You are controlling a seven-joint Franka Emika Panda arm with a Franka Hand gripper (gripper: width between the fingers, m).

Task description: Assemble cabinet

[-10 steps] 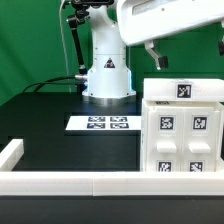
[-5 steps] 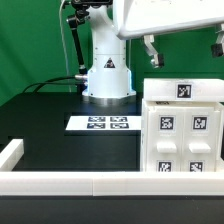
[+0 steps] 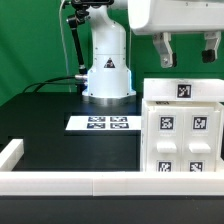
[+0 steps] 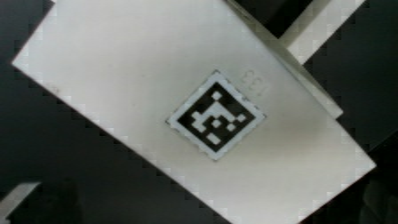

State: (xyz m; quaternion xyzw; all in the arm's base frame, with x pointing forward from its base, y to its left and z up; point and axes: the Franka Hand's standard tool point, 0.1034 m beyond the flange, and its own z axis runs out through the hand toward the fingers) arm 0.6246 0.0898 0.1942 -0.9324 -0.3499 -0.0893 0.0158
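Observation:
The cabinet is a large white box at the exterior view's right. Its front shows two tall panels with two tags each, and one tag sits on its top face. My gripper hangs straight above the cabinet's top. It is open and empty, with one finger on each side, clear of the box. The wrist view looks down on the cabinet's white top face and its single tag. My fingertips do not show clearly there.
The marker board lies flat on the black table at centre. The robot base stands behind it. A low white rail runs along the front edge, with a white bracket at the exterior view's left.
The hand has turned above the cabinet. Its fingers now hang straight down and appear closer together over the top face. The cabinet has not moved.

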